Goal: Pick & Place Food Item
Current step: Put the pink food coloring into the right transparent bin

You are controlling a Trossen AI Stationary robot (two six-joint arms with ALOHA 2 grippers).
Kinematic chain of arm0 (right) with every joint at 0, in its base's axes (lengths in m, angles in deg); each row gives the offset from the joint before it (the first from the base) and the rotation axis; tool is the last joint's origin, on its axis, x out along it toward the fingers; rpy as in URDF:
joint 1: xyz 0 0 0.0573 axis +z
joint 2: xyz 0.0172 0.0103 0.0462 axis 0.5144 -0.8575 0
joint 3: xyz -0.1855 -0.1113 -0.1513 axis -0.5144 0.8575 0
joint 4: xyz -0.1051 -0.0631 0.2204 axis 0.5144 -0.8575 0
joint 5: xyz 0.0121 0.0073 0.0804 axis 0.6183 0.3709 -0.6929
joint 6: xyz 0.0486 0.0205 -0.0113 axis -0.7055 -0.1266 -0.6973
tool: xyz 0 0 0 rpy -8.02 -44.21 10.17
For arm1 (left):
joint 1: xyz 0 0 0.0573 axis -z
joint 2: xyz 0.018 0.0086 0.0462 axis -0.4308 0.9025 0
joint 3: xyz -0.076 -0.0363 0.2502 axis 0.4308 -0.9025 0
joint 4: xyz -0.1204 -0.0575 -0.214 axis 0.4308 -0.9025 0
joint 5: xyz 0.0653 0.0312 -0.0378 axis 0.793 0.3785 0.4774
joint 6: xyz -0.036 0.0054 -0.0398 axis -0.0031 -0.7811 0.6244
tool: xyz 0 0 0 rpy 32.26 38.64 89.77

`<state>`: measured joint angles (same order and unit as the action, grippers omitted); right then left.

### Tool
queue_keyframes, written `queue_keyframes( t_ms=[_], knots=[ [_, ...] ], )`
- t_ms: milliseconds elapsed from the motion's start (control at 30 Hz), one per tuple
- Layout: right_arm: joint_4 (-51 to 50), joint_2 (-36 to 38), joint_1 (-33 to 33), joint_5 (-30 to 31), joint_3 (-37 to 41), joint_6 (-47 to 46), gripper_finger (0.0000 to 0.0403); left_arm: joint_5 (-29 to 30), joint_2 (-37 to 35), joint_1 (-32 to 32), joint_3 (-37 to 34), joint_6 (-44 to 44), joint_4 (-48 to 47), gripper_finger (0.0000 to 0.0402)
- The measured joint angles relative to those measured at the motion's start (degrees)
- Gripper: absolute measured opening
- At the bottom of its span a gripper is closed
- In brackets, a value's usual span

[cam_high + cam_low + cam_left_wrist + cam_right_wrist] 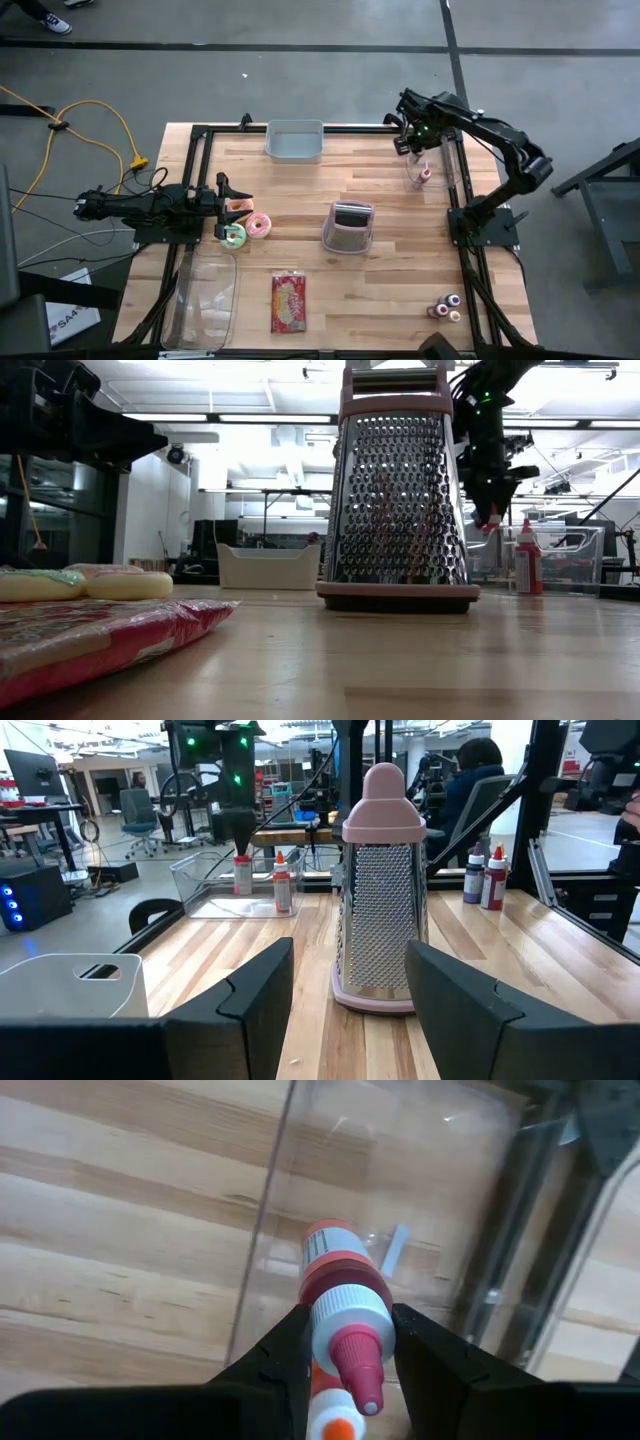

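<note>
The red bottle (340, 1305) is clamped between the right gripper's (350, 1345) fingers, its long axis along them and its nozzle toward the wrist, hanging above the clear container (420, 1200) at the worktop's far right corner. The right arm reaches steeply down over it, while the left gripper (350, 990) waits level at the left edge, fingers wide and holding nothing.

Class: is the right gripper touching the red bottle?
Touching. In the right wrist view, the right gripper has both fingers pressed against the red bottle.
</note>
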<state>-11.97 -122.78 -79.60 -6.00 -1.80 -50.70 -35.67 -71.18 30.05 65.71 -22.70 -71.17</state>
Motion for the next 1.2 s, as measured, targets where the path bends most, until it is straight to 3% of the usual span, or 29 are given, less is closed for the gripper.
queue_keyframes(
  t_ms=[467, 1200],
  knots=[
    [9.6, 2.2, -0.9, -3.4, 10.3, -1.4, 0.0113, 0.0, 0.0, 0.0, 0.0, 0.0, 0.0, 0.0188],
    [11.5, 2.3, -1.4, -4.2, 11.2, -0.4, 0.0134, 0.0, 0.0, 0.0, 0.0, 0.0, 0.0, 0.0188]
  ],
)
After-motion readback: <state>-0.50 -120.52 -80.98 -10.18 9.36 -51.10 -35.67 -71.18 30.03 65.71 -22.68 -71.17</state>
